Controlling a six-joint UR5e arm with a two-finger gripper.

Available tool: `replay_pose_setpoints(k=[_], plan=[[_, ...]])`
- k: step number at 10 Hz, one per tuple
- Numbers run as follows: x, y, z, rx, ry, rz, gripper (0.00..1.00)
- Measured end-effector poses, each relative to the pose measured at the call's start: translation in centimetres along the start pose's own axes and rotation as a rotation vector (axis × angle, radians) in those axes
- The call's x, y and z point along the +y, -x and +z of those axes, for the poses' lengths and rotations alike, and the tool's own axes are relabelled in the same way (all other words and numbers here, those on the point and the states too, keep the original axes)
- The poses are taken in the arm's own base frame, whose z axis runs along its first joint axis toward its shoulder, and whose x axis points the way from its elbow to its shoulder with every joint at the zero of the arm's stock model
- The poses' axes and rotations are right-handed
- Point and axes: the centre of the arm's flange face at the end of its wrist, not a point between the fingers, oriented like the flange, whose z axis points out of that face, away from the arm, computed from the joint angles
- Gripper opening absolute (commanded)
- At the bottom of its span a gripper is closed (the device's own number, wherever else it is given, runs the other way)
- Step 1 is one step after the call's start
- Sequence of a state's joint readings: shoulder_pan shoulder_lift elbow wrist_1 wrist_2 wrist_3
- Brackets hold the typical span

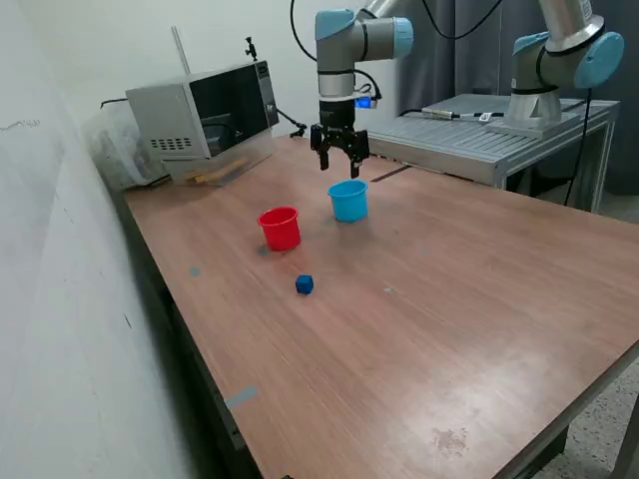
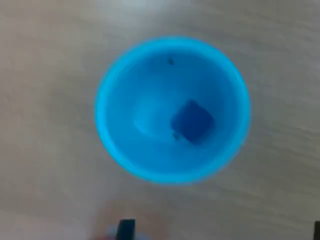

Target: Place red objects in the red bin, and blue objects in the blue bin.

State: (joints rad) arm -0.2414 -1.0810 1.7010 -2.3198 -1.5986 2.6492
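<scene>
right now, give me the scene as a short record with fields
gripper: open, empty, above the blue cup
blue cup: upright on the table, one blue cube inside
red cup: upright, beside the blue cup, on the exterior view's left; contents hidden
loose cube: blue, on the table, nearer the camera than the red cup
red cubes: none in view
microwave: at the table's far corner

No text or labels can be read.

The arm stands vertical, wrist pointing straight down — gripper fingers spread apart, holding nothing.
</scene>
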Motion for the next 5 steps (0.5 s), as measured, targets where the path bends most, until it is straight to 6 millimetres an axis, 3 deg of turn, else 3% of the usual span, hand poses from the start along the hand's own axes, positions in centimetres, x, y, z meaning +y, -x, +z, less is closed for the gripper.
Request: replay_pose_setpoints(k=[3,5], plan=[[4.1,-4.9,-2.4,-0.015,0.063,-0.195,1.0],[7.2,-8.1,-2.4,-0.017,0.085,-0.321,1.0]])
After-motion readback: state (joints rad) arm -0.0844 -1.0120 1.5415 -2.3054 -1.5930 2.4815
